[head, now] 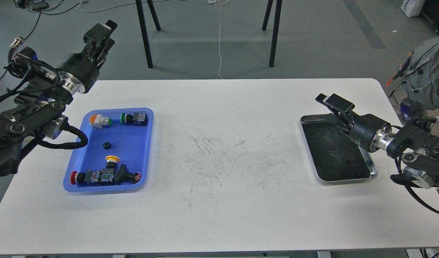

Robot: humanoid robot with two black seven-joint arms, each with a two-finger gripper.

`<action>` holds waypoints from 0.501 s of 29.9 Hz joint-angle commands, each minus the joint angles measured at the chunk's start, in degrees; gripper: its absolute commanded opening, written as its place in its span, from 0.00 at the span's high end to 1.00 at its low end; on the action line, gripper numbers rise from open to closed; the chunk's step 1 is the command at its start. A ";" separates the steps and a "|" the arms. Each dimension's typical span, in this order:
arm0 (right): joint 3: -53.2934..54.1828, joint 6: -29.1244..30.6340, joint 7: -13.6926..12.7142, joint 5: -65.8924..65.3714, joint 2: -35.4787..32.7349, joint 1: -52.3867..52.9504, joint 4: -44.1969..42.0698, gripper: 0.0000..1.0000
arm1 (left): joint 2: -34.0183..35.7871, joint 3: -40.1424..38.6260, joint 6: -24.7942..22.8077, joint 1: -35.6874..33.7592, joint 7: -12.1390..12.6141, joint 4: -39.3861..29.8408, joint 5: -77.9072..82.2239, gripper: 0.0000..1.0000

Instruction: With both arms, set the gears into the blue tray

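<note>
The blue tray point(131, 157) lies on the left side of the table. One small black gear point(106, 145) rests on its floor near the middle. My left gripper point(103, 31) is raised high beyond the tray's far left corner, open and holding nothing. My right gripper point(332, 101) hovers over the far left corner of the silver tray point(372, 171), its fingers apart and empty. A small dark round spot point(349, 158) sits on the silver tray's dark floor; I cannot tell whether it is a gear.
Several push-button switches lie in the blue tray: an orange one point(99, 120) and a green one point(133, 118) at the far end, a yellow one point(112, 160) and a red one point(94, 176) at the near end. Black stand legs point(145, 36) rise behind the table.
</note>
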 commanded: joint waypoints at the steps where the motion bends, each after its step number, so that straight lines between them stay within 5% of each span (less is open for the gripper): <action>1: -8.56 3.51 0.00 -0.83 -2.30 6.54 0.14 0.04 | -2.43 -0.01 -0.48 0.45 -0.01 1.48 -2.01 0.19; 4: -12.96 4.48 0.00 -5.04 -2.47 10.59 -0.04 0.04 | -3.31 -0.01 -2.50 0.63 -0.01 2.71 -2.53 0.17; 8: -14.73 5.53 0.00 -10.14 -4.23 12.79 0.05 0.04 | -3.58 -0.01 -3.02 0.55 -0.01 3.15 -3.85 0.00; 11: -14.73 8.16 0.00 -15.41 -4.32 13.94 -0.13 0.04 | -3.32 -0.01 -4.51 0.37 -0.01 3.32 -4.12 0.00; 15: -14.73 9.49 0.09 -22.96 -4.49 15.43 -0.39 0.04 | -3.58 0.17 -16.10 -0.16 -0.01 5.69 -4.29 0.00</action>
